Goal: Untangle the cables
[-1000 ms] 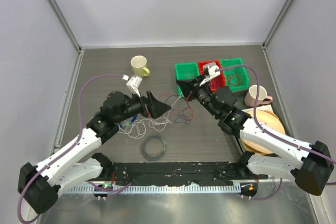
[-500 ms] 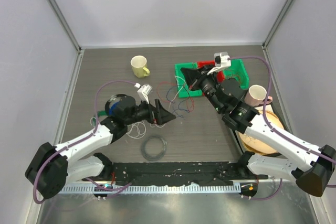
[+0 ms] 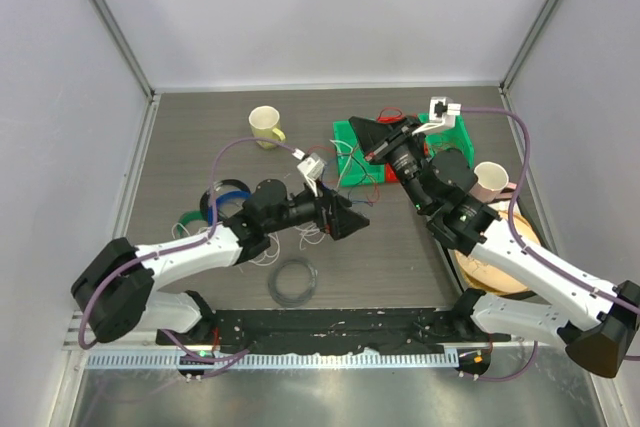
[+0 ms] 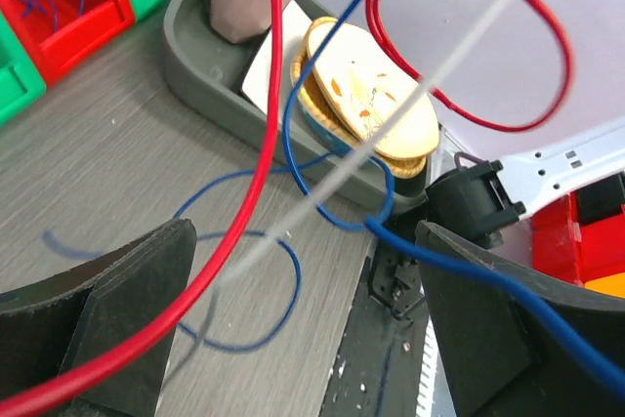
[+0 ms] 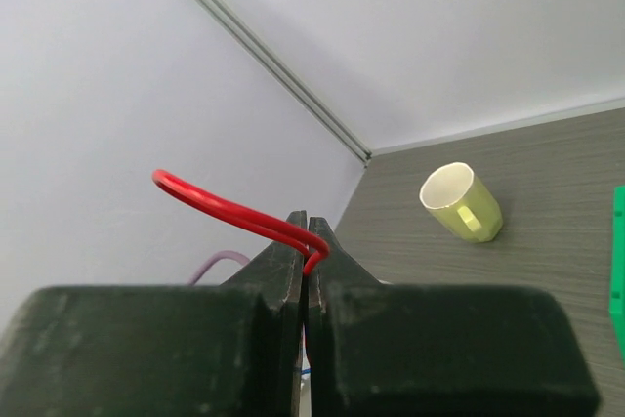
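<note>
The cables hang as thin red, blue and white strands (image 3: 340,175) between my two grippers above the table middle; more white loops (image 3: 262,250) lie on the table. My right gripper (image 3: 364,133) is raised over the bins and shut on the red cable (image 5: 223,205), which loops out from its tips (image 5: 307,229). My left gripper (image 3: 351,220) sits low and open under the strands. In the left wrist view the red cable (image 4: 270,114), a blue cable (image 4: 289,158) and a blurred white cable (image 4: 420,85) cross between its spread fingers (image 4: 127,310) without being gripped.
A dark grey coiled ring (image 3: 295,280) lies near the front. A yellow mug (image 3: 265,125) stands at the back left. Green and red bins (image 3: 347,134) are behind the right gripper. A pink mug (image 3: 488,182) and wooden plates (image 3: 500,259) sit right; blue (image 3: 228,191) and green (image 3: 187,219) rings left.
My right gripper has risen and moved back over the bins, pulling the red cable up. The left gripper has swung right and lower, under the hanging strands, still open.
</note>
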